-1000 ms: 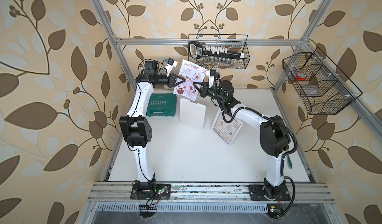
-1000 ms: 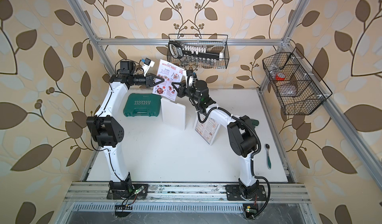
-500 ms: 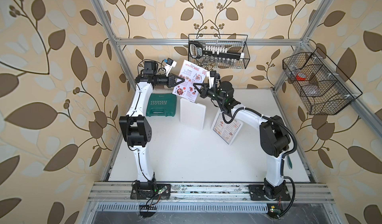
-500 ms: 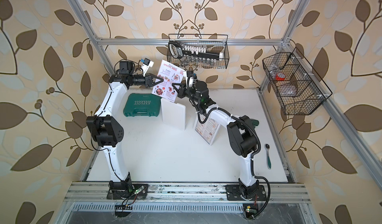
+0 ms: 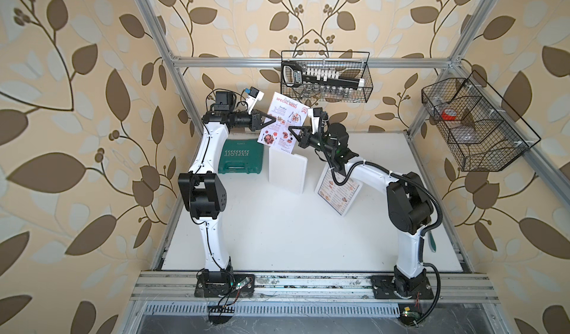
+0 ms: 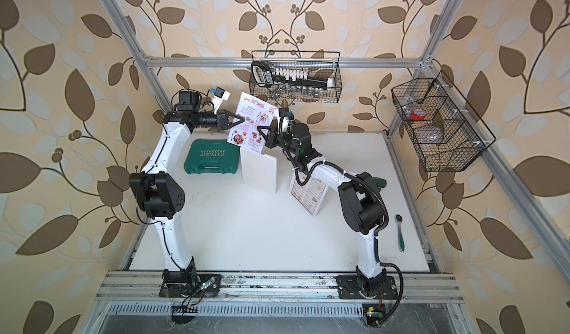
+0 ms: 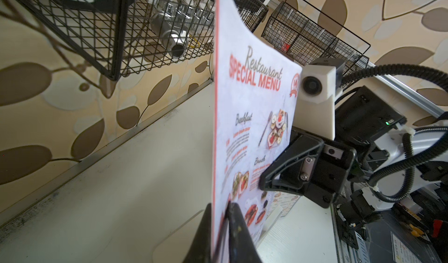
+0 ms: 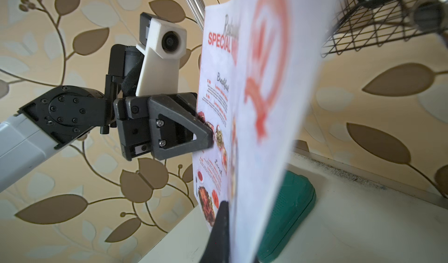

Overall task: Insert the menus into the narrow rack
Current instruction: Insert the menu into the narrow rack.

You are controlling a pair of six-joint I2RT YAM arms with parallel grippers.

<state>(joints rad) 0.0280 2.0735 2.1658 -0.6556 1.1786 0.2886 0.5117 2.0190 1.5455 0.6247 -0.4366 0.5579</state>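
A white-pink menu (image 5: 285, 109) (image 6: 253, 110) titled "Special Menu" in red hangs upright in the air above the back of the table. My left gripper (image 5: 273, 120) (image 7: 219, 208) is slightly open around its left edge. My right gripper (image 5: 291, 129) (image 8: 232, 208) is shut on the opposite edge; one of its fingers is hidden behind the sheet. A second menu (image 5: 339, 190) (image 6: 310, 195) stands tilted on the table under my right forearm. A long narrow black wire rack (image 5: 325, 76) (image 7: 101, 31) hangs on the back wall just above and right of the held menu, with small glass bottles and a black device inside.
A wider black wire basket (image 5: 475, 126) with compartments hangs on the right wall. A green tool case (image 5: 240, 160) and a white board (image 5: 287, 172) lie on the table below the held menu. A green-handled ratchet (image 6: 400, 233) lies near the right edge.
Both grippers and the held menu have barely shifted. The openings of both grippers are unchanged.
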